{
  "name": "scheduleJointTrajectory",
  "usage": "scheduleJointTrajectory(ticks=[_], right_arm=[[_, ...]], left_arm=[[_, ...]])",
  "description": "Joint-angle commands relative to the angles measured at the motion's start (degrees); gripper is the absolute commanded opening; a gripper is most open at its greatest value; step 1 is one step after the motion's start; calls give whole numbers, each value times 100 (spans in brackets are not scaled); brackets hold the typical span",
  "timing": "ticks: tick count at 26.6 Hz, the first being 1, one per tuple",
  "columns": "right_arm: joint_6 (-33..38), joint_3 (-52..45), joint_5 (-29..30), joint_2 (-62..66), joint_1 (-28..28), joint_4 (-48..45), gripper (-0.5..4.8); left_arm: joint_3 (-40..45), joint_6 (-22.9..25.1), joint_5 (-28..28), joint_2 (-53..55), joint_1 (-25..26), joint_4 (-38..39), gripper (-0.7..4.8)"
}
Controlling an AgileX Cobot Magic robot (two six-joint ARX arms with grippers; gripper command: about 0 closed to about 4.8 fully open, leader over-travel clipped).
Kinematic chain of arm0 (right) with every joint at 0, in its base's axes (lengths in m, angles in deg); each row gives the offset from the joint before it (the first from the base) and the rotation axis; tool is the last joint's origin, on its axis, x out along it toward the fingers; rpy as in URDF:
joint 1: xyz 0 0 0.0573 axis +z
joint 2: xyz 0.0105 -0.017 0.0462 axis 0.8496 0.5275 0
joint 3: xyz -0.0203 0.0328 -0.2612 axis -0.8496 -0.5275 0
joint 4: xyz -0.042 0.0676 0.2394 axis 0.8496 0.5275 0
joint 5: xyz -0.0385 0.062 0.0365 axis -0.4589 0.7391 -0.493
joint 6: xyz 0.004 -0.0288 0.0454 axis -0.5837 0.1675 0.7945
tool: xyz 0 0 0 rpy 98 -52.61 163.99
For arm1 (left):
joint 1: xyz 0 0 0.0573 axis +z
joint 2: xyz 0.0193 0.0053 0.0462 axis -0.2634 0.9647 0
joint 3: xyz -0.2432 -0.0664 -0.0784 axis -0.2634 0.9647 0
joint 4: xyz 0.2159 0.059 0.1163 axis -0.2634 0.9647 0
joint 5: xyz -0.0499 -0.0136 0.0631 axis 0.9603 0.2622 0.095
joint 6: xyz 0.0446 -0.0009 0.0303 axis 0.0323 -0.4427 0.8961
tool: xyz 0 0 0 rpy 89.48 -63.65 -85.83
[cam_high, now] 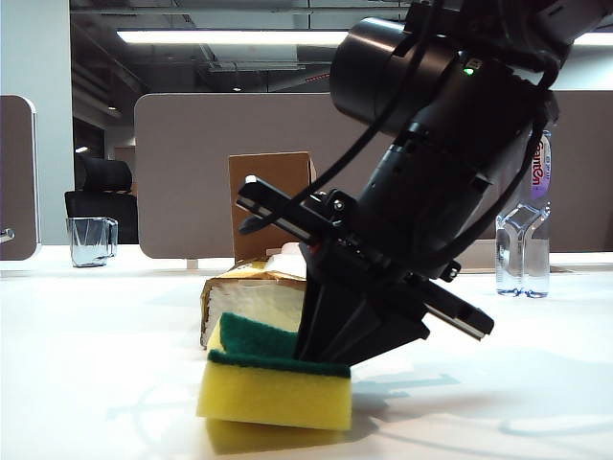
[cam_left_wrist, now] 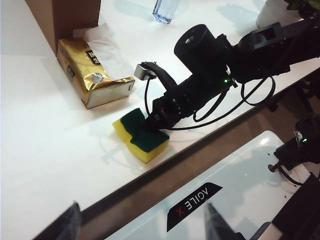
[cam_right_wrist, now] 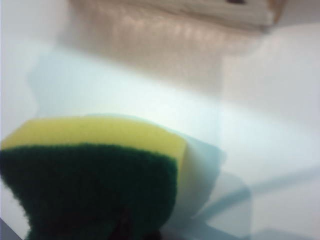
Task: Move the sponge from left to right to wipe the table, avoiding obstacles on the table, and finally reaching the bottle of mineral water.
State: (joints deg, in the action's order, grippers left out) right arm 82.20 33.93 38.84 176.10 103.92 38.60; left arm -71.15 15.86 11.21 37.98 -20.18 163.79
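I have the right claw (cam_high: pixel 321 350) shut and pressing down on the sponge (cam_high: pixel 276 379), lower centre; left claw (cam_left_wrist: pixel 142 220) parted, empty. Risk: the tissue pack (cam_left_wrist: pixel 92 75) just behind snags the sweep.

Seen far left in the exterior view: clear glass cup (cam_high: pixel 92 240), upright and alone, well apart from everything else. Behind it, black office chair (cam_high: pixel 103 196) with headrest, tucked beside a grey partition panel (cam_high: pixel 192 172) with rounded corners. Second partition (cam_high: pixel 17 177) cut off at the left edge. Overhead, long strip light (cam_high: pixel 230 36) glowing under exposed ceiling ducts. In the left wrist view, white pot (cam_left_wrist: pixel 275 12) in the far corner, green leaves (cam_left_wrist: pixel 300 4) just showing above it.
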Motion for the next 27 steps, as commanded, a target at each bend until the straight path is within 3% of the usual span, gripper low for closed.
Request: scheduleJointTrajectory(ticks=[1, 6, 14, 21, 27], right_arm=[[-197, -131, -566, 101, -92, 1047, -9], [-472, -173, -634, -7, -299, 1349, -9], [-881, -1001, -632, -942, -1281, 1353, -9], [-1399, -1132, -664, -1099, -1858, 1703, -9], [-1641, -1172, -745, -1207, -2028, 1749, -9]], left_arm=[[-13, 4, 7, 2, -7, 22, 318], [-13, 2, 7, 2, -4, 22, 318], [-13, 2, -2, 2, -4, 20, 318], [-15, 0, -37, 2, -4, 20, 318], [-20, -2, -39, 2, -4, 20, 318]])
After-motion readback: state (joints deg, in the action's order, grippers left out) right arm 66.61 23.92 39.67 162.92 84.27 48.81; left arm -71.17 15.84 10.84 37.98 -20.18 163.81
